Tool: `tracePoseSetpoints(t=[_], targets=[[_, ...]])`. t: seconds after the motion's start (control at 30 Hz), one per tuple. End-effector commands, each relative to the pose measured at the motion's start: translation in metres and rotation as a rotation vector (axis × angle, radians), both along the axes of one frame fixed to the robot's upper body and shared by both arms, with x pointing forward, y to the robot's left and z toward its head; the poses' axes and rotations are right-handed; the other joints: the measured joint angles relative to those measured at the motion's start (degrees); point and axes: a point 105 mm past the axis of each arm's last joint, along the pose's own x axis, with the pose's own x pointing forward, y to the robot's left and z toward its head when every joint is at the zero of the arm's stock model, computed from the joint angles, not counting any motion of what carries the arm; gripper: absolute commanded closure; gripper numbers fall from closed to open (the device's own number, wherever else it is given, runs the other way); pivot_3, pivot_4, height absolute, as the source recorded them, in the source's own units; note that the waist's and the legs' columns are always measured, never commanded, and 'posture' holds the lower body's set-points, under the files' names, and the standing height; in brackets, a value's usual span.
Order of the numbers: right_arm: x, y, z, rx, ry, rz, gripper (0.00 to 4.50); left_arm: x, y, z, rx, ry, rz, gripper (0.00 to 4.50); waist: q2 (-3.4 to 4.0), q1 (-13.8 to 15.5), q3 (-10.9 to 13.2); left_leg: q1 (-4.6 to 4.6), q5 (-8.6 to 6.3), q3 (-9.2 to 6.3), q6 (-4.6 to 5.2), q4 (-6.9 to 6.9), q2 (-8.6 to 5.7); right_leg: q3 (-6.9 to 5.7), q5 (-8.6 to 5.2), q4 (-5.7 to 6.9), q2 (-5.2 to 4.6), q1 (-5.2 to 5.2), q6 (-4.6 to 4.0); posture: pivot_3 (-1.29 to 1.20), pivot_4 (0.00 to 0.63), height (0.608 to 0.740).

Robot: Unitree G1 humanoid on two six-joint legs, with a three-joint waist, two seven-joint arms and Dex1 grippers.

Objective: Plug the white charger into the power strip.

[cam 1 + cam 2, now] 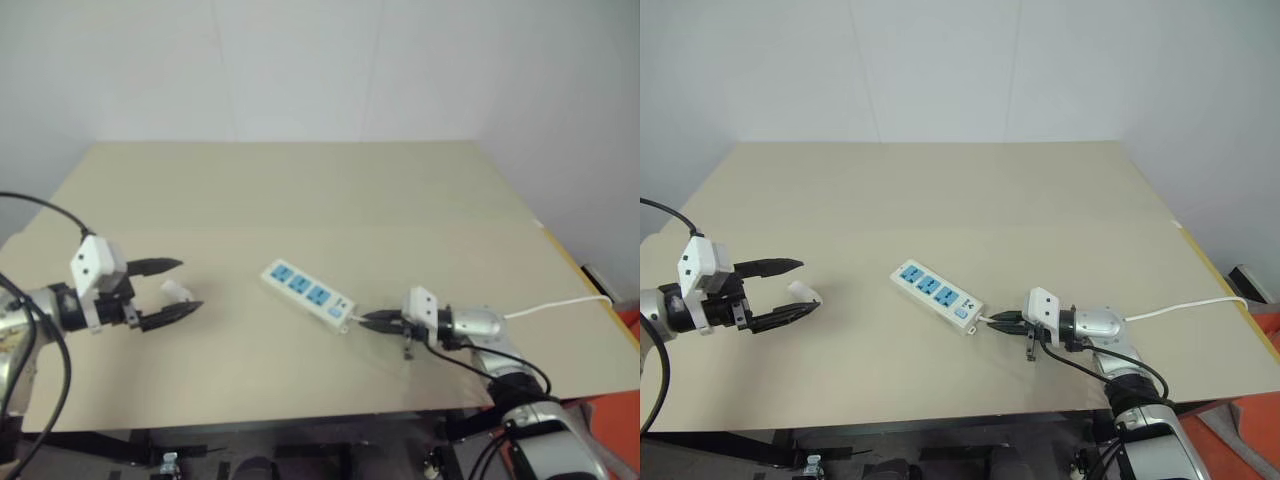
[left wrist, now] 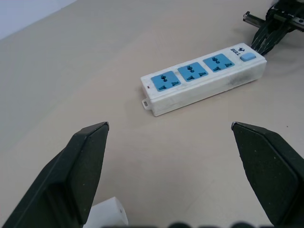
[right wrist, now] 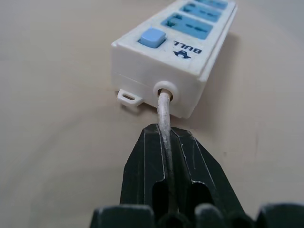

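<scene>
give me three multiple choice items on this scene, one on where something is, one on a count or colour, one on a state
1. Where does the small white rounded plastic charger lie?
A. plugged into the strip
B. on the table between the left gripper's open jaws
C. in the right gripper

2. How many blue sockets does the long flat white plastic power strip have?
A. two
B. three
C. five

3. What is the right gripper doing?
A. standing wide open above the strip
B. shut on the strip's thin white cord
C. holding the charger

Key: 1 B, the head views show the charger on the tan table between the two spread black fingers. 2 B, the left wrist view shows three blue sockets in a row besides the blue switch. 3 B, the right wrist view shows the cord running between the closed jaws just behind the strip's switch end.
</scene>
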Motion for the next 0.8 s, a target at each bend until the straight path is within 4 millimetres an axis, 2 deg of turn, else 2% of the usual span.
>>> tracePoseSetpoints(t=[0.03, 0.17, 0.3, 0.37, 0.47, 0.63, 0.8], targets=[[0.0, -0.011, 0.001, -0.052, 0.055, -0.013, 2.94, 0.001, -0.004, 0.007, 0.01, -0.033, -0.03, 0.0, 0.0, 0.1, 0.0, 0.02, 0.0, 0.0, 0.0, 0.0, -0.01, 0.01, 0.0, 0.01, 0.0, 0.02, 0.0, 0.0, 0.15, 0.74], [0.004, -0.021, 0.021, 0.03, 0.058, -0.094, 1.51, 0.004, -0.005, 0.008, 0.008, -0.037, -0.042, 0.0, 0.0, 0.5, 0.0, -0.01, 0.0, 0.0, 0.0, 0.01, -0.04, 0.02, 0.0, -0.02, -0.04, 0.03, 0.01, 0.0, 0.15, 0.74], [0.001, -0.021, 0.055, 0.264, 0.079, -0.173, 0.14, 0.005, -0.006, 0.008, 0.008, -0.038, -0.051, 0.0, 0.0, 0.8, 0.0, -0.11, 0.0, -0.01, 0.0, 0.0, -0.03, 0.01, 0.0, -0.02, -0.03, -0.04, 0.01, 0.0, 0.15, 0.74], [-0.002, -0.015, 0.064, 0.354, 0.087, -0.211, 0.04, 0.005, -0.006, 0.008, 0.008, -0.037, -0.053, 0.0, 0.0, 0.8, 0.0, -0.12, 0.0, -0.02, 0.0, 0.0, -0.01, 0.0, 0.0, -0.02, -0.03, -0.05, 0.01, 0.0, 0.15, 0.74], [-0.001, 0.001, 0.065, 0.443, 0.098, -0.299, 0.04, 0.005, -0.007, 0.008, 0.007, -0.03, -0.061, 0.0, 0.0, 0.5, 0.0, -0.06, 0.0, -0.02, 0.0, 0.0, 0.03, 0.0, 0.0, 0.01, 0.02, -0.04, 0.01, 0.0, 0.15, 0.74], [0.001, 0.022, 0.052, 0.486, 0.095, -0.383, 0.04, 0.005, -0.009, 0.01, -0.008, -0.031, -0.087, 0.0, 0.0, 0.5, 0.0, -0.07, 0.01, -0.01, -0.02, 0.01, 0.0, 0.01, -0.01, 0.02, 0.03, -0.04, 0.02, 0.0, 0.15, 0.74], [0.003, 0.046, 0.036, 0.446, 0.131, -0.343, 0.04, 0.003, -0.012, 0.012, -0.025, -0.026, -0.117, 0.0, 0.0, 0.4, 0.0, -0.2, 0.01, -0.01, -0.02, 0.01, -0.03, 0.0, -0.01, -0.07, -0.01, -0.09, 0.02, 0.0, 0.15, 0.74]])
